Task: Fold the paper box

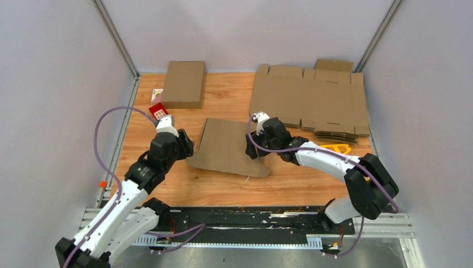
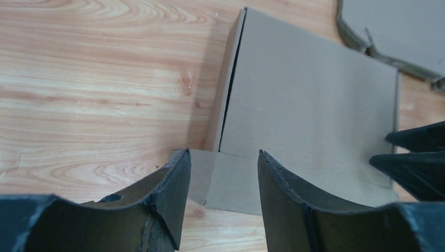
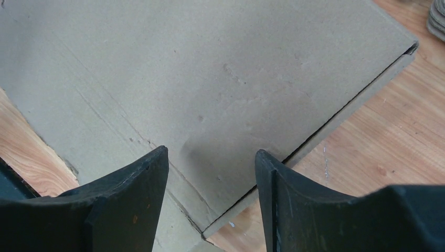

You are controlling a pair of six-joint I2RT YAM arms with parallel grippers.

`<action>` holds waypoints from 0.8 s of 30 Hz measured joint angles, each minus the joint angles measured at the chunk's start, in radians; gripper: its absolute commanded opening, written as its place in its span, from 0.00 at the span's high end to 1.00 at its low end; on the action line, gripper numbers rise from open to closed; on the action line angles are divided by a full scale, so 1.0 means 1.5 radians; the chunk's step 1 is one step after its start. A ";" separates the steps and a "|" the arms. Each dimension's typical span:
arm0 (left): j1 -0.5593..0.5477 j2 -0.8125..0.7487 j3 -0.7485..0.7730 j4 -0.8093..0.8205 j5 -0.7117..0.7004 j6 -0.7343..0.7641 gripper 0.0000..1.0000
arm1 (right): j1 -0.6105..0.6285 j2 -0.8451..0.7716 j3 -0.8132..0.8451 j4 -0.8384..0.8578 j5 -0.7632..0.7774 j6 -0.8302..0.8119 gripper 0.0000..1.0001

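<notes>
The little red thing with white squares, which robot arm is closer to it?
Left. The left arm ends right beside the red thing; the right arm is across the paper box, farther away.

Bright, even light is falling from above (views mostly sharp); the paper box (image 2: pixel 309 105) is casting soft shadows.

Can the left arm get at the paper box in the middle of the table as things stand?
Probably yes. The left gripper is open right at the paper box's left corner, with bare table beside it. The right gripper hovers over the opposite edge, not blocking.
</notes>
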 measured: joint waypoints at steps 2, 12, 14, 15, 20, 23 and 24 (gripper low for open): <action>0.000 0.051 0.008 0.013 0.018 0.012 0.47 | -0.002 0.005 0.005 0.000 -0.003 0.000 0.41; 0.010 0.217 0.007 0.080 0.070 0.049 0.51 | -0.003 0.001 -0.008 0.025 -0.003 0.000 0.34; 0.017 0.232 -0.007 0.104 0.066 0.049 0.51 | -0.003 -0.013 -0.025 0.039 0.000 -0.001 0.32; 0.020 0.234 -0.021 0.119 0.065 0.049 0.51 | -0.003 -0.021 -0.034 0.041 0.002 -0.001 0.31; 0.029 0.271 -0.061 0.158 0.082 0.047 0.54 | -0.003 -0.075 -0.085 0.057 0.018 0.000 0.24; 0.030 0.298 -0.057 0.197 0.106 0.044 0.55 | -0.003 -0.099 -0.105 0.066 0.032 0.001 0.23; 0.030 0.304 -0.056 0.205 0.115 0.042 0.55 | -0.003 -0.107 -0.110 0.069 0.041 0.003 0.23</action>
